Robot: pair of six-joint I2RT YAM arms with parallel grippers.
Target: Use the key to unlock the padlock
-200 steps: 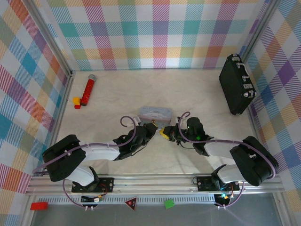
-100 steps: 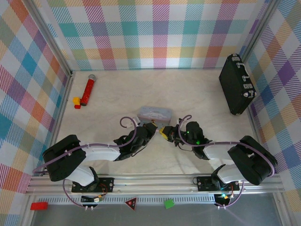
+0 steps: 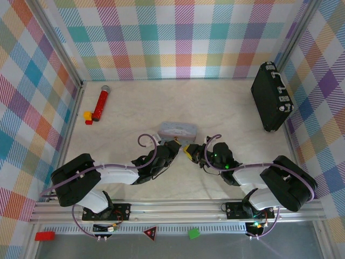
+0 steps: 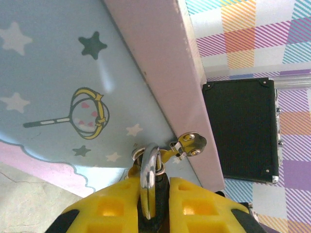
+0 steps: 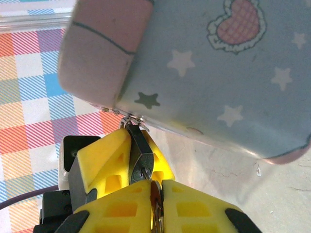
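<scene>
Ok, key-in-lock step. Right end effector (image 5: 156, 190) is narrow, with the thin brass-coloured metal key (image 5: 155, 209) pinched between its pads. Small blackish padlock (image 5: 140, 155) sits right at its tips, clamped in the left end effector (image 4: 154, 188), shackle through the hasp of the pale blue cartoon tin (image 4: 58, 73) just beyond. Can't tell if the key's fully seated. Next, I'd guess: twist key, brace lock. Further out: pale marbled counter (image 3: 226, 108), black briefcase (image 3: 271, 97) far right of both, plaid walls (image 3: 178, 38).
</scene>
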